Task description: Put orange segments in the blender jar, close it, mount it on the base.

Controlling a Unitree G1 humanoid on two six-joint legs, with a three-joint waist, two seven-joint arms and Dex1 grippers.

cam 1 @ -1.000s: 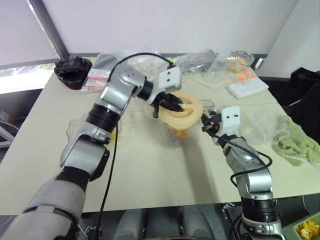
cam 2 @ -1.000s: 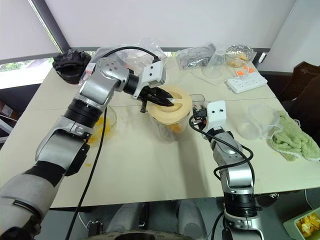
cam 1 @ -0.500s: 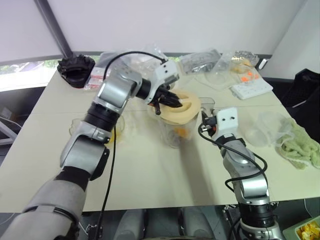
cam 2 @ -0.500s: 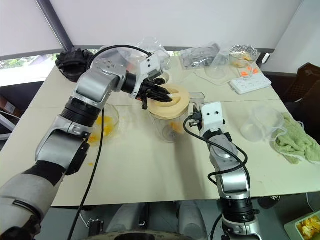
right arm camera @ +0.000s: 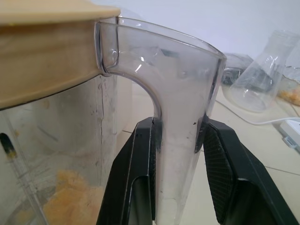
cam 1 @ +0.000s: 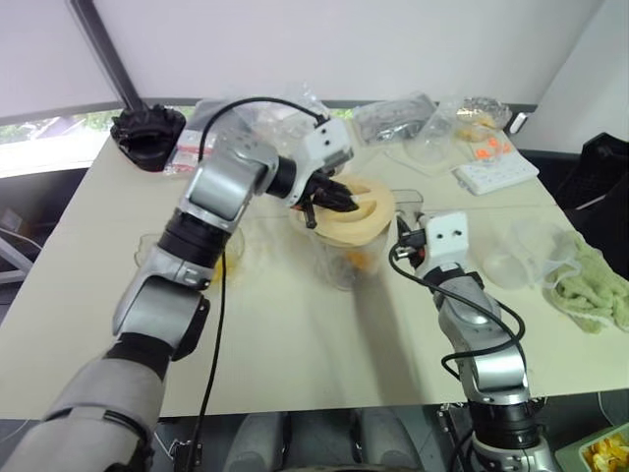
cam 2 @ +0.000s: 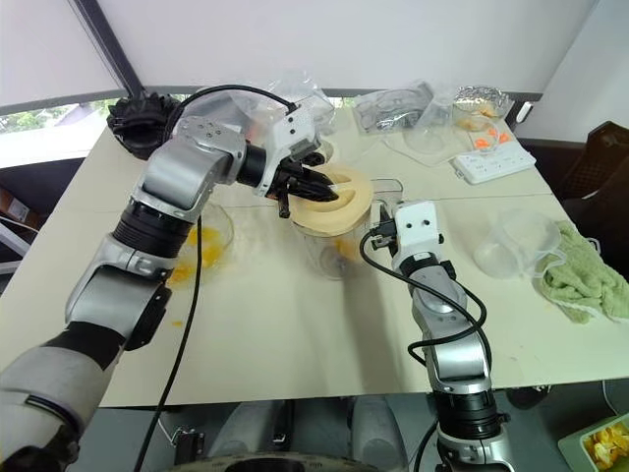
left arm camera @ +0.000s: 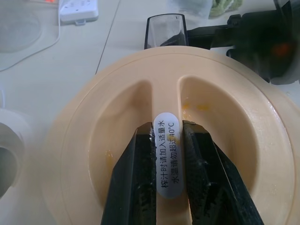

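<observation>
At mid-table, my right gripper (right arm camera: 178, 136) clamps the jar (cam 2: 329, 251) handle to steady it; left gripper (left arm camera: 168, 154) pinches the lid (left arm camera: 164, 117) rib, probably still seating it. Segments (right arm camera: 65, 197) inside.

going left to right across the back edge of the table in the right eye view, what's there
black crumpled object → clear plastic bags → second pile of clear bags → clear flask-shaped container → white power strip
</observation>
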